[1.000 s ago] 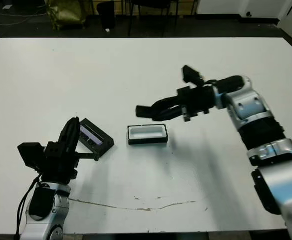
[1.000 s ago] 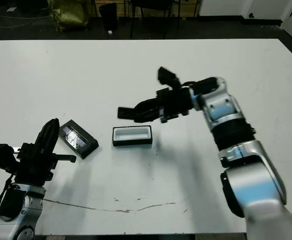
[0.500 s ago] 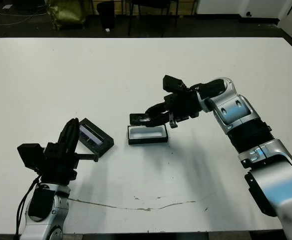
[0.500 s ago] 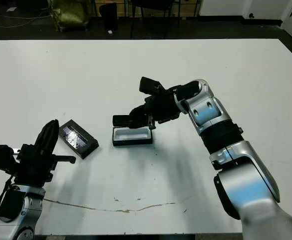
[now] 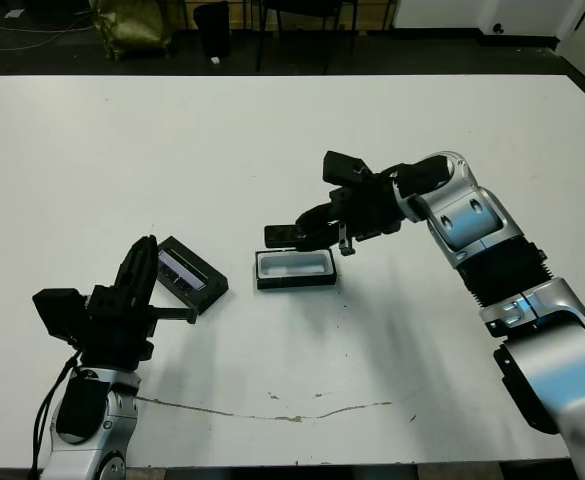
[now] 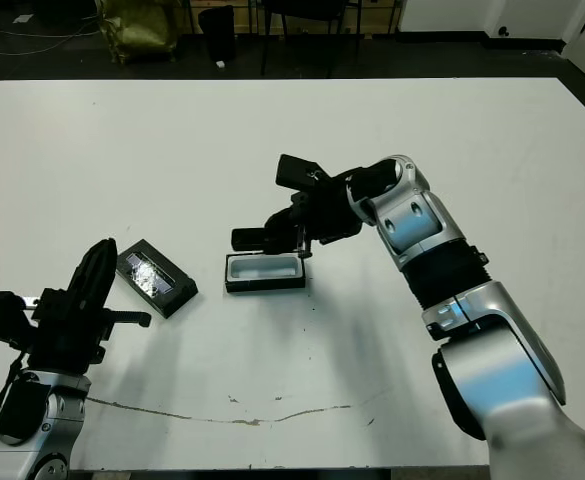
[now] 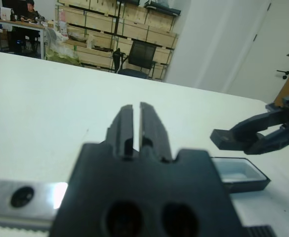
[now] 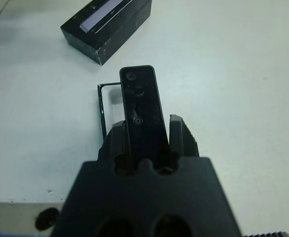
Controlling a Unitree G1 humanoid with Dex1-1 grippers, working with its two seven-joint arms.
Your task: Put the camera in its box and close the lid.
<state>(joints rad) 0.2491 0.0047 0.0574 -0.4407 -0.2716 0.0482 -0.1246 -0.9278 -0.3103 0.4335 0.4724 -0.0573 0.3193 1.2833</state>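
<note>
My right gripper [image 5: 314, 224] is shut on the camera [image 5: 284, 236], a slim black bar that sticks out past the fingertips. The camera hangs just above the far left part of the box [image 5: 295, 269], an open black tray with a white lining. In the right wrist view the camera [image 8: 141, 108] covers most of the box [image 8: 103, 105]. The lid [image 5: 191, 275], black with a shiny window, lies on the table left of the box. My left gripper [image 5: 147, 252] is shut on nothing, near the lid's left end.
A thin dark crack line [image 5: 292, 412] runs across the white table [image 5: 272, 130] near its front edge. Chairs and a bag [image 5: 132, 20] stand on the floor beyond the far edge.
My right gripper has carried the camera a little lower over the box. The left arm, the lid and the box have stayed put.
</note>
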